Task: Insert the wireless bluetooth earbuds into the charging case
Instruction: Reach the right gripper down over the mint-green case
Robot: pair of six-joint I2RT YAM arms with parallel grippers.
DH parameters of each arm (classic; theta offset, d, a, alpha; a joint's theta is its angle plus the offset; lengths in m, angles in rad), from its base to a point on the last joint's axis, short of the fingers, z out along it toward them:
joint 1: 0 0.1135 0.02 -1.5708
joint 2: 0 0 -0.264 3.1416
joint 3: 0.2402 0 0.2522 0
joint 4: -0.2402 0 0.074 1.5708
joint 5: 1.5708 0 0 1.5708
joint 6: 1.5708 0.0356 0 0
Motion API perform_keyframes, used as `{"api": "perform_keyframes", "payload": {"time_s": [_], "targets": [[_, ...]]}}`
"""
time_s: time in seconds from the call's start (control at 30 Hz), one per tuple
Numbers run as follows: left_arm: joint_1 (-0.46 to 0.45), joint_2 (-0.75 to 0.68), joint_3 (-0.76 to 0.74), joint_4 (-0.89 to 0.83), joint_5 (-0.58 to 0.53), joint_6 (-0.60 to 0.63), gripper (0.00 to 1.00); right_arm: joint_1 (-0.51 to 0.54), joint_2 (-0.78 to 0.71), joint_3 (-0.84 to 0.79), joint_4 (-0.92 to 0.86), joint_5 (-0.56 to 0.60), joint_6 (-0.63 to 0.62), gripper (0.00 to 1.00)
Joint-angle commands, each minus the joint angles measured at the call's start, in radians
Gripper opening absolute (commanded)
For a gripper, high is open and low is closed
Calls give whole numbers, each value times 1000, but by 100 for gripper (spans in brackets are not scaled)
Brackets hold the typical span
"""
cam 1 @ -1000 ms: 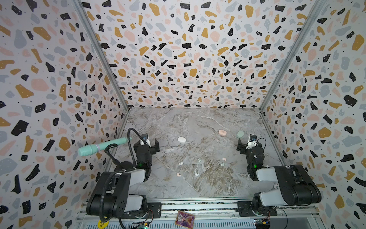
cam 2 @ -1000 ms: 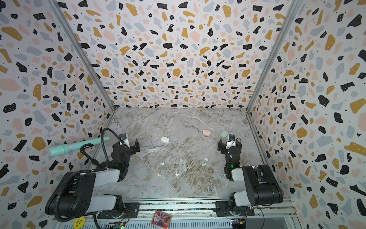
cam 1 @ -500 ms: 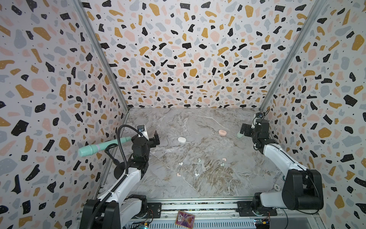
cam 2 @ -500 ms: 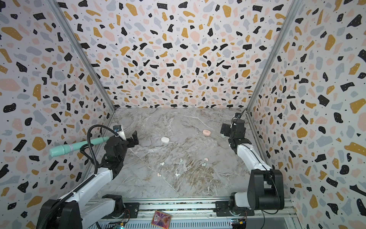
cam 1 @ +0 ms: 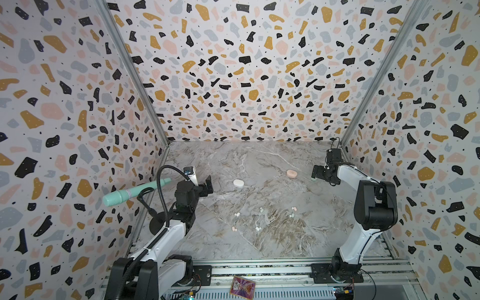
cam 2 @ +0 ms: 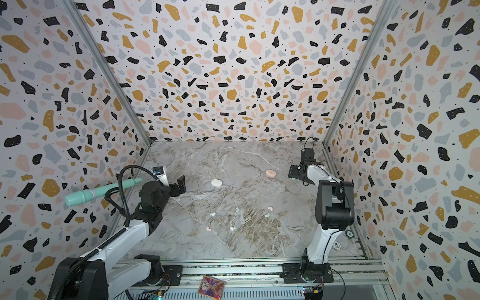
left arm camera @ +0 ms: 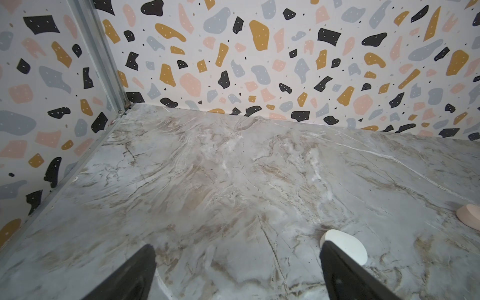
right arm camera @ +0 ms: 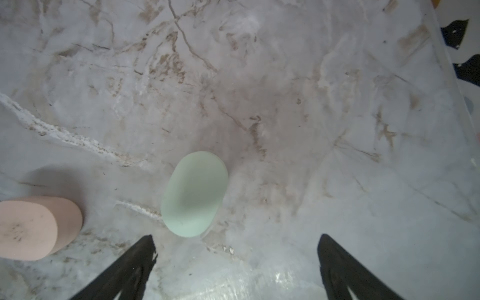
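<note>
Scene: a marble tabletop (cam 1: pixel 259 246) boxed in by terrazzo-patterned walls (cam 1: pixel 233 65), an arm at either side.
Earbuds: the wireless bluetooth earbuds (cam 1: pixel 261 209) lie loose in small pairs, white, pink and mint, scattered across the middle of the tabletop in both top views. All are outside the cases and well apart from both grippers.
White case: the white charging case (cam 1: pixel 238 183) sits flat behind the earbuds, left of centre.
Pink case: the pink charging case (cam 1: pixel 292 173) rests farther back and to the right.
Mint case: the mint charging case (right arm camera: pixel 194 194) lies flat near the pink one, showing a smooth, unbroken top in the right wrist view.
Left gripper: the left gripper (cam 1: pixel 207 185) hovers near the left wall, fingers spread wide and empty. The white case is just past one fingertip in the left wrist view.
Right gripper: the right gripper (right arm camera: pixel 236 239) hangs over the far right of the table, fingers parted with nothing between them. The mint case is just ahead of them, untouched.
</note>
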Motion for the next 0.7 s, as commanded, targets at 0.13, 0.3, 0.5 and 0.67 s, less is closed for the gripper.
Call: {"api": "perform_keyframes", "payload": {"time_s": [0.13, 0.3, 0.5, 0.67], "targets": [[-18, 0, -3, 46, 48, -12, 100, 35, 82, 120, -74, 53, 11, 99], [-22, 8, -1, 52, 47, -12, 100, 38, 97, 118, -89, 72, 15, 99], [-24, 10, 0, 49, 44, -11, 100, 8, 52, 45, -87, 114, 3, 100], [-26, 12, 1, 45, 44, -11, 100, -48, 0, -22, -77, 125, -3, 100]]}}
